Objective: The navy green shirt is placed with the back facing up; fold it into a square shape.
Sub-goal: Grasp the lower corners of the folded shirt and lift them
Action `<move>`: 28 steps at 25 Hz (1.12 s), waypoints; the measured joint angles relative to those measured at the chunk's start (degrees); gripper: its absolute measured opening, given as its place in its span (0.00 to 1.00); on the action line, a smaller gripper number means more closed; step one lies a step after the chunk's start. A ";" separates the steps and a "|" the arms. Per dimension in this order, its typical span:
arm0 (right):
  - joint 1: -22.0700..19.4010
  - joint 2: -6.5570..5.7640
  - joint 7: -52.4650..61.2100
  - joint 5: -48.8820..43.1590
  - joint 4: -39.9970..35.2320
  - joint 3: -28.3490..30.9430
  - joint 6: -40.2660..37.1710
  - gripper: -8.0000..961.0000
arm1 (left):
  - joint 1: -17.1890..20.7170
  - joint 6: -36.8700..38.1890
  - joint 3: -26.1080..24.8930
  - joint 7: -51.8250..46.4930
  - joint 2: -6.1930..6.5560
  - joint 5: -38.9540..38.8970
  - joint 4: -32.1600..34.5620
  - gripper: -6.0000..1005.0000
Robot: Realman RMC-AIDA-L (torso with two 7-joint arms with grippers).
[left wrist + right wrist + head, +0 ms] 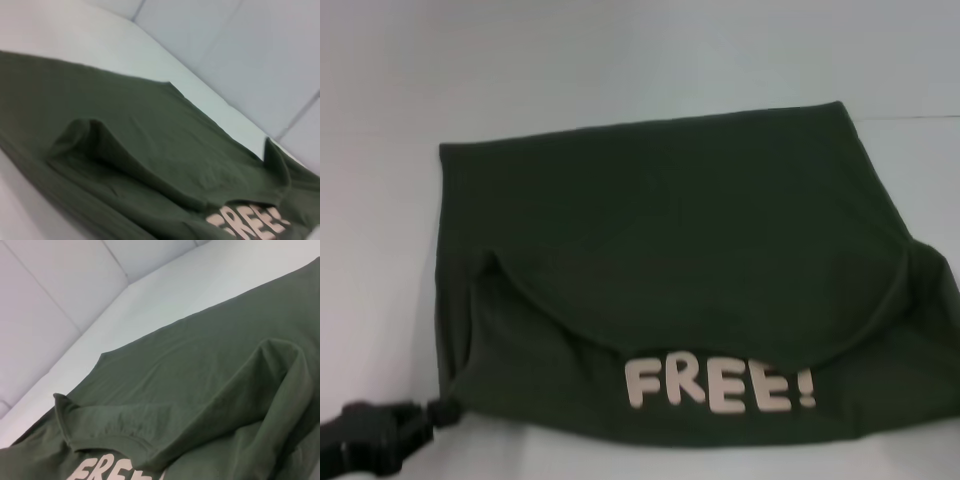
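We see the navy green shirt (670,260) folded on the white table (620,60), cream "FREE!" lettering (718,385) along its near edge. Only the head view shows the left gripper (415,425) at the shirt's near left corner; its fingers are closed on the cloth

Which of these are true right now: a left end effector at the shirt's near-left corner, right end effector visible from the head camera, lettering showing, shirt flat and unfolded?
1. The left end effector sits at the navy green shirt's near-left corner. True.
2. The right end effector shows in the head view. False: only the left one does.
3. The FREE! lettering shows near the shirt's near edge. True.
4. The shirt lies flat, unfolded. False: cloth is folded over, with a curved edge above the lettering.
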 joint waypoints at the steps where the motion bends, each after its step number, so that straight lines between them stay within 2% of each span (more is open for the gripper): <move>1: -0.46 0.00 -0.16 -0.01 -0.08 0.02 -0.58 0.03 | 0.13 1.54 -0.66 0.05 0.07 1.34 0.01 0.04; 6: -2.87 -0.21 -1.07 -0.06 -0.20 0.54 -3.01 0.03 | 0.37 8.04 -2.26 1.07 0.17 7.46 0.19 0.04; 11: -3.99 -0.44 -1.17 -0.14 -0.44 0.80 -4.48 0.03 | 1.17 11.58 -2.31 2.05 0.17 10.09 0.74 0.04; 18: -5.44 -0.05 -1.96 -0.21 -1.53 2.00 -6.79 0.03 | 2.35 12.31 -3.44 2.32 0.10 11.37 1.37 0.04; 28: -8.93 0.76 -4.40 -1.28 -1.56 2.80 -9.21 0.03 | 1.17 11.25 -5.00 2.45 0.75 11.60 1.35 0.04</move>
